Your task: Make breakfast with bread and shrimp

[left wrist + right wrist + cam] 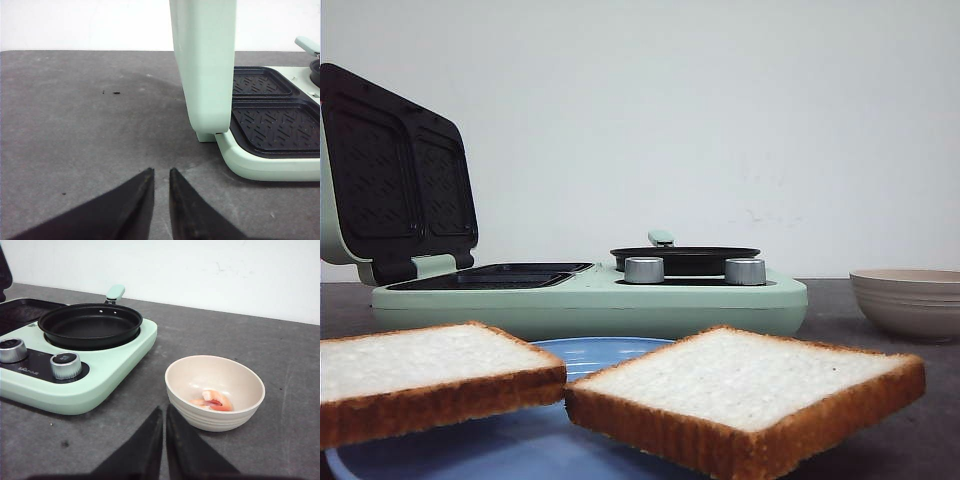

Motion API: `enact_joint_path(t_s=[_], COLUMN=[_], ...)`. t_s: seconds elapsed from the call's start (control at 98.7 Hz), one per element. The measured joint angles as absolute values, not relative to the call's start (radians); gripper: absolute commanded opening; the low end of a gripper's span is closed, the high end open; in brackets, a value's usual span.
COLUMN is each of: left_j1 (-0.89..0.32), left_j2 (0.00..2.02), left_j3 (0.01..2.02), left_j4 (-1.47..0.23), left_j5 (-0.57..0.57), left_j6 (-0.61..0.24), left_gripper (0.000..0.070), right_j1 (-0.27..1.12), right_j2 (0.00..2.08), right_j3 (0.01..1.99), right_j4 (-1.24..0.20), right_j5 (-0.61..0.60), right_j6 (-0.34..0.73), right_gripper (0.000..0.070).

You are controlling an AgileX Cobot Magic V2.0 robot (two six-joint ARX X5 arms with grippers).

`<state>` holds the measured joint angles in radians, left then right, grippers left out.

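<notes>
The bread (745,385), two slices on my blue plate (590,355), fills the front view, while only my right wrist view shows the shrimp (214,400) in the bowl (215,390); my left gripper (161,176) and right gripper (164,415) hang nearly closed, holding nothing.

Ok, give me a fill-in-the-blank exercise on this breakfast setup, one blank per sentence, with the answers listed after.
1. The two slices of bread rest on a ____ plate.
2. The shrimp lie inside the beige ____.
3. The breakfast maker's sandwich-press lid stands ____.
4. The black frying pan on the breakfast maker holds ____.

Missing words: blue; bowl; open; nothing
</notes>
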<state>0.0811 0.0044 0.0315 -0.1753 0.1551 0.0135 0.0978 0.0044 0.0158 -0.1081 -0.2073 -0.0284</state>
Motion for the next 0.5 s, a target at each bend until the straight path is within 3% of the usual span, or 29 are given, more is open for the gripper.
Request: enact_joint_path(t_s=[0.243, 0.496], left_j1=[0.081, 0.081], left_j2=[0.005, 0.005], left_j3=[0.031, 0.031], left_j4=[-0.176, -0.175], left_j5=[0.156, 0.157], left_j6=[-0.004, -0.128], left_gripper=[0.0004, 0.0003], right_j1=[0.098, 0.098], right_j2=[0.004, 0.004], right_j3=[0.016, 0.016], right_j4=[-0.108, -0.108], right_j5=[-0.208, -0.208], right_j6=[-0.023, -0.006], right_gripper=[0.0001, 0.0001])
